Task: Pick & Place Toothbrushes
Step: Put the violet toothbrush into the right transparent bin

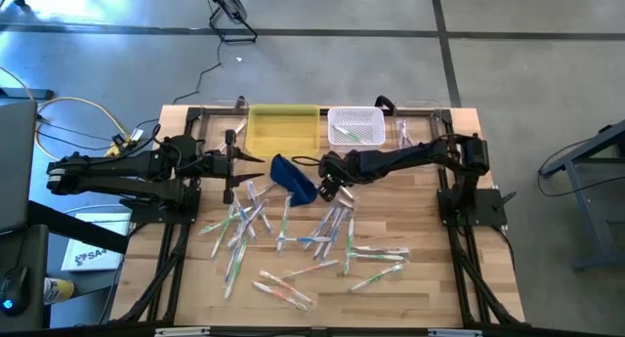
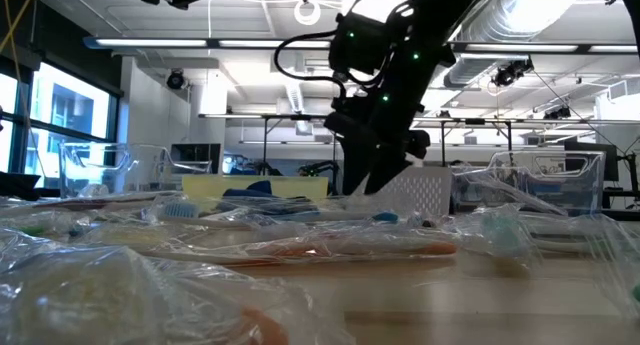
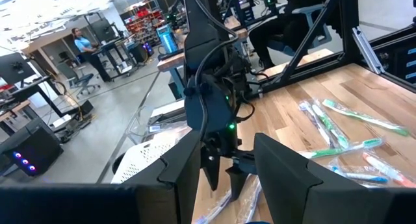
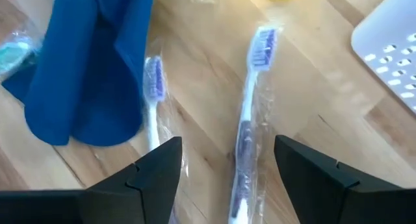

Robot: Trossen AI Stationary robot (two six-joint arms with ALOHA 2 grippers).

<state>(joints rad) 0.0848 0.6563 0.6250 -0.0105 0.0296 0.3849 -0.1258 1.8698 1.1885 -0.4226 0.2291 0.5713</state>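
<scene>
The right gripper [image 1: 330,191] hangs low over the middle of the table [image 1: 430,288], fingers spread and holding nothing, straddling a wrapped toothbrush with purple bristles [image 4: 247,120] beside the dark blue pouch [image 1: 293,178]. This looks like the approach to a pick. Next it needs to drop and pinch that handle without catching the second brush [image 4: 152,94] against the pouch. The other toothbrushes [image 1: 293,244] lie scattered toward the near edge; one sits in the white basket [image 1: 355,125] at the far edge. The left gripper [image 1: 237,163] waits near the left edge, fingers spread.

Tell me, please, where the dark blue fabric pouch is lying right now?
In the high view, the dark blue fabric pouch lies mid-table, just in front of the yellow tray, beside the open right gripper.
</scene>
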